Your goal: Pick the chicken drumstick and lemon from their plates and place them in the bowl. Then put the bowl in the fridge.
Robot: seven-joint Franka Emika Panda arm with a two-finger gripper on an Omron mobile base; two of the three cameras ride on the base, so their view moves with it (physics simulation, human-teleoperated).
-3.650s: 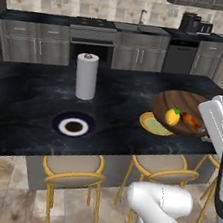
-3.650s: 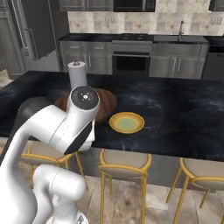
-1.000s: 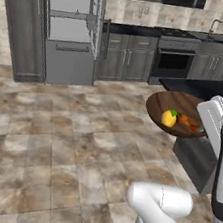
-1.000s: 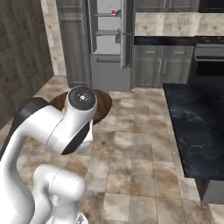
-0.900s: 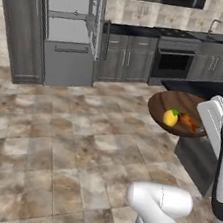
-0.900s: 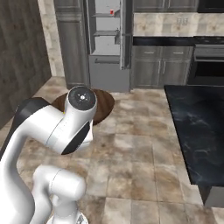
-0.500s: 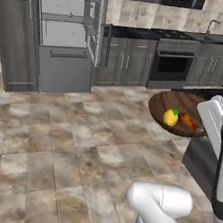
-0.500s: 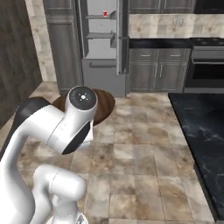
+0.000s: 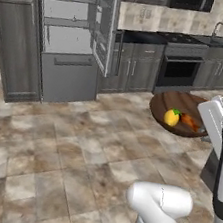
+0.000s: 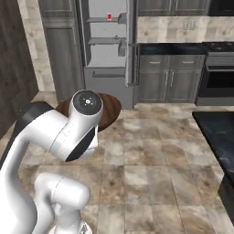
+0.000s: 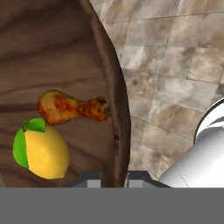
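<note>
With the chicken drumstick (image 11: 72, 107) and lemon (image 11: 43, 150) already in the bowl (image 9: 171, 103), the hand (image 11: 114, 177) clamps its rim in mid-air; next, bring it onto a shelf of the open fridge (image 9: 68, 41).

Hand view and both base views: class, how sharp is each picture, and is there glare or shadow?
Hand view: bowl, drumstick and lemon crisp, evenly lit, no glare. Left base view: soft; faint sheen on floor tiles. Right base view: soft; fridge interior pale and flat, no hard shadows.
</note>
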